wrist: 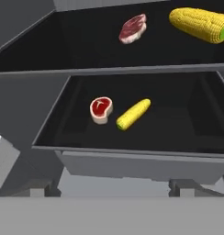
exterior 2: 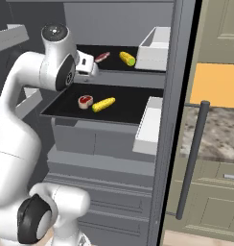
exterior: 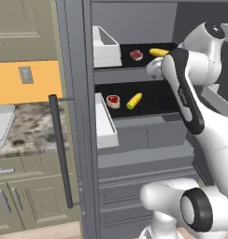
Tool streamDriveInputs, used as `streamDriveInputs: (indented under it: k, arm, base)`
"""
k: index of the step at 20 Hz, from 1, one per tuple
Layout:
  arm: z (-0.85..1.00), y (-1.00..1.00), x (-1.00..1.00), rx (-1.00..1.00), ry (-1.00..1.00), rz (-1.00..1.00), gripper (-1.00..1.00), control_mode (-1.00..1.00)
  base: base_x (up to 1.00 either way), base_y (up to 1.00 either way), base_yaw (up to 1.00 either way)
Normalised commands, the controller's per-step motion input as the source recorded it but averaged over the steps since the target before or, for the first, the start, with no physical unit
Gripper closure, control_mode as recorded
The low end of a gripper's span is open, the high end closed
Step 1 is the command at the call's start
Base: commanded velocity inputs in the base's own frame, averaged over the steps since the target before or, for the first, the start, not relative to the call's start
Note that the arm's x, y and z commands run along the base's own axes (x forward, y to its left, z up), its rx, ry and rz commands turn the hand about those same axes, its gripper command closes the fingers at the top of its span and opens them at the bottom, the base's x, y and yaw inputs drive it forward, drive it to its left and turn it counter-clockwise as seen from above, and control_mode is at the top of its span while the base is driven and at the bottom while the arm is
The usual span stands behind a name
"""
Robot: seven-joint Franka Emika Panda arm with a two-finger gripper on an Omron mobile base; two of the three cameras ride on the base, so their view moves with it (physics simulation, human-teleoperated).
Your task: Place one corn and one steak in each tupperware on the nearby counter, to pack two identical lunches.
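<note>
On the upper black shelf lie a steak (exterior: pixel 136 55) (exterior 2: pixel 102 56) (wrist: pixel 133 28) and a corn cob (exterior: pixel 159 52) (exterior 2: pixel 127 58) (wrist: pixel 198 24). The lower shelf holds a second steak (exterior: pixel 113 101) (exterior 2: pixel 85 101) (wrist: pixel 101 109) beside a second corn (exterior: pixel 134 101) (exterior 2: pixel 103 104) (wrist: pixel 133 114). My gripper (exterior: pixel 154 70) (exterior 2: pixel 87 66) hovers in front of the upper shelf's edge, above the lower pair; its fingers are hidden. One tupperware (exterior: pixel 1 126) rests on the stone counter (exterior: pixel 36 126) (exterior 2: pixel 215 134) at the far left.
White bins (exterior: pixel 106 46) (exterior 2: pixel 155 48) stand at the door-side end of each shelf, the lower one (exterior: pixel 105 122) (exterior 2: pixel 147 125) too. A dark bar handle (exterior: pixel 60 149) (exterior 2: pixel 191 158) juts out between the shelves and the counter. Grey drawers sit below.
</note>
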Motion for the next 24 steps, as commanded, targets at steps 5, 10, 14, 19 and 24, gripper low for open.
streamDriveInputs:
  k: [5, 10, 14, 19, 24]
  arm:
    - [0.28, -0.01, 0.5, 0.0, -0.01, 0.0, -1.0, -1.0]
    - [0.04, 0.0, 0.4, -0.02, -0.09, 0.0, -1.0, -1.0]
    - [0.0, -0.03, 0.7, 0.0, 0.03, -0.01, -1.0, -1.0]
    - [-0.02, 0.0, 0.74, 0.0, 0.03, 0.0, -1.0, -1.0]
    - [-0.13, 0.0, 0.79, 0.0, 0.09, 0.0, -1.0, -1.0]
  base:
    - [0.0, 0.0, 0.0]
    - [0.0, 0.0, 0.0]
    - [0.0, 0.0, 0.0]
    - [0.0, 0.0, 0.0]
    - [0.0, 0.0, 0.0]
